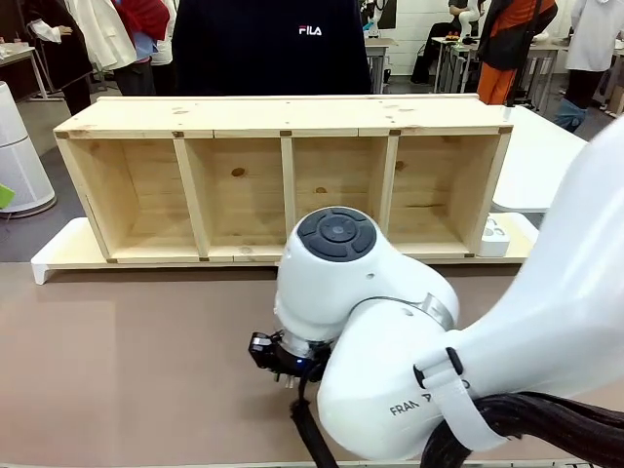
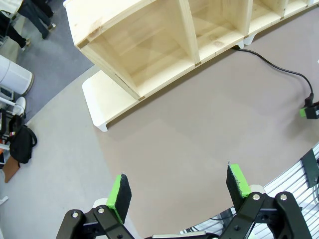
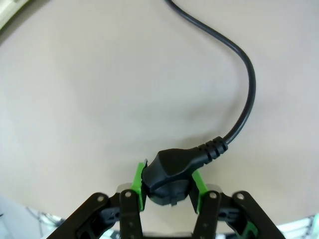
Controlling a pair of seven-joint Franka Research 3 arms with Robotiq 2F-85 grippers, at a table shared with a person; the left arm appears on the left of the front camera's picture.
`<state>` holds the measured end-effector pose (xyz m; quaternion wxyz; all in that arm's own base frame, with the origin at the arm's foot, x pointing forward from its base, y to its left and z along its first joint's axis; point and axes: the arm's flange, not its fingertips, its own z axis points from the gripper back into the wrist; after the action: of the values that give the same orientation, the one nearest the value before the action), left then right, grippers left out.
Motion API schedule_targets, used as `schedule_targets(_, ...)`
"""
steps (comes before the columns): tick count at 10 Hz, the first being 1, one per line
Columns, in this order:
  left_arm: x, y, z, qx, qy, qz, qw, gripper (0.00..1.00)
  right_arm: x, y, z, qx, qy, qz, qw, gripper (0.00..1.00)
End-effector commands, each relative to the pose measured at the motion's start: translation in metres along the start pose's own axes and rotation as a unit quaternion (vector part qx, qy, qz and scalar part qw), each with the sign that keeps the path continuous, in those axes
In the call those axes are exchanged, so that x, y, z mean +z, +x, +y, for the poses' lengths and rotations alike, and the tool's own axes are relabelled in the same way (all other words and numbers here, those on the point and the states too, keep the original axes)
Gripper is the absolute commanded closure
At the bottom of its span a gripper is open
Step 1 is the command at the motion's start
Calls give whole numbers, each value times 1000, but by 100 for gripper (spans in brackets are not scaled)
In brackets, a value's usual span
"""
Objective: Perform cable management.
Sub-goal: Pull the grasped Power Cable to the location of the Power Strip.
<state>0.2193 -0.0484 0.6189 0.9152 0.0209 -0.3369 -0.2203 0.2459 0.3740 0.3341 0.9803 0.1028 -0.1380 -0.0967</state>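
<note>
Where its cord ends, the cable [image 3: 248, 84] has its small black plug [image 3: 169, 172] clamped between the green pads of the right gripper [image 3: 168, 178], low over the brown table [image 1: 127, 361] at the near side, about the middle. From the plug the cord curves away across the table to the foot of the wooden shelf [image 1: 283, 132], which lies along the far side. The left gripper [image 2: 178, 181] hangs above bare table, jaws wide apart, holding nothing. A person [image 1: 263, 44] stands behind the shelf

Pine four-bay shelf [image 1: 283, 115] on white board [image 1: 63, 255], brown table [image 1: 127, 361], dark-shirted person [image 1: 268, 49] behind
</note>
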Motion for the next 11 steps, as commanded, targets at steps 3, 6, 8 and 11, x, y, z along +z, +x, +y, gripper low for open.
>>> schedule_targets(3,-2,0,-1,10,-1,-5,1000,0,44,9,-93,-45,20,-6,999,59)
schedule_targets(6,-2,0,-1,10,-1,-5,1000,0,65,15,-147,-112,14,-45,993,59)
schedule_targets(8,-2,0,-1,10,-1,-5,1000,0,65,35,-193,-179,-5,-50,983,59)
schedule_targets(11,-2,0,-1,10,-1,-5,1000,0,62,57,-240,-254,-31,-51,965,59)
